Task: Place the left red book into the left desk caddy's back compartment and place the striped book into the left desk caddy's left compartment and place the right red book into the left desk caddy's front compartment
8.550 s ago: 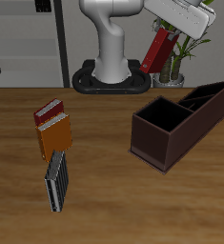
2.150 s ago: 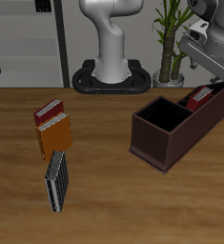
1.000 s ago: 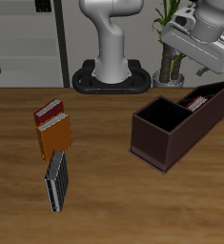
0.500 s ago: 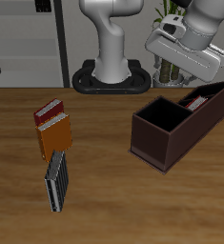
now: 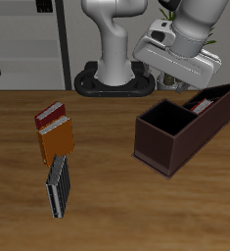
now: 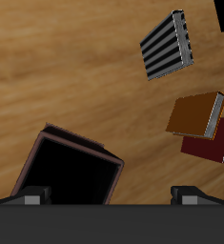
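Observation:
The left desk caddy [image 5: 161, 147] is a dark maroon box. A small bright red book [image 5: 200, 101], the left red book, stands in its back compartment. My gripper [image 5: 175, 67] is open and empty, high above the caddy's large square section [image 6: 80, 145]. The striped book [image 5: 58, 184] stands upright near the table's front edge; it also shows in the wrist view [image 6: 168, 45]. The right red book [image 5: 50, 116], dark crimson, stands farther back, partly behind an orange-brown book [image 5: 56, 140]. The wrist view shows the crimson book [image 6: 213, 145] too.
The orange-brown book [image 6: 196, 114] stands between the crimson book and the striped book. The robot base [image 5: 112, 80] and a potted plant [image 5: 175, 80] stand at the table's back. Shelving [image 5: 28, 44] is behind the table.
My gripper let go of the small red book in the caddy's back compartment, rose, and moved from over that end toward the caddy's large section. The books on the table have not moved.

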